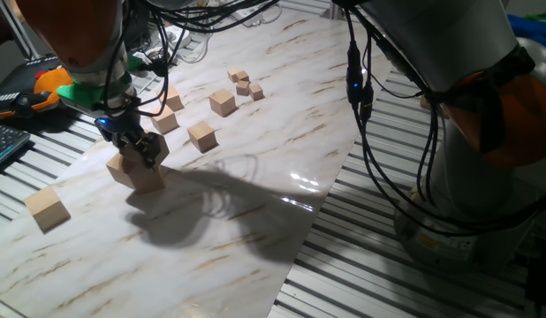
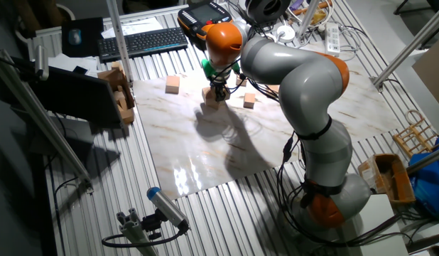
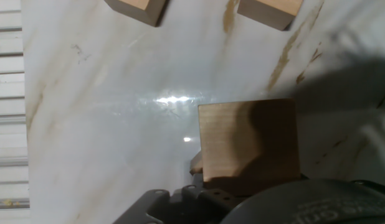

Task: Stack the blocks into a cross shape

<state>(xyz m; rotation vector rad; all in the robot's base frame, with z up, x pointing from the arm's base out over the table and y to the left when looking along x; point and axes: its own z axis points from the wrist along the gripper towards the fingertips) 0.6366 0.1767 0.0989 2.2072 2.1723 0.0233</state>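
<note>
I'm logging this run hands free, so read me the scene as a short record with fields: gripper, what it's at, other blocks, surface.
gripper: gripper low over the marble-patterned board, at a large block; closed on it
block at gripper: large tan wooden cube, possibly two cubes together, partly hidden by the fingers
lone large block: cube near the board's edge, apart from the rest
medium cubes: several behind the gripper, such as one
tiny cubes: small cluster farther back
cross shape: not yet visible

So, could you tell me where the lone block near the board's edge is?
In one fixed view, the lone block sits at the marble board's lower left, apart from the gripper.
</note>
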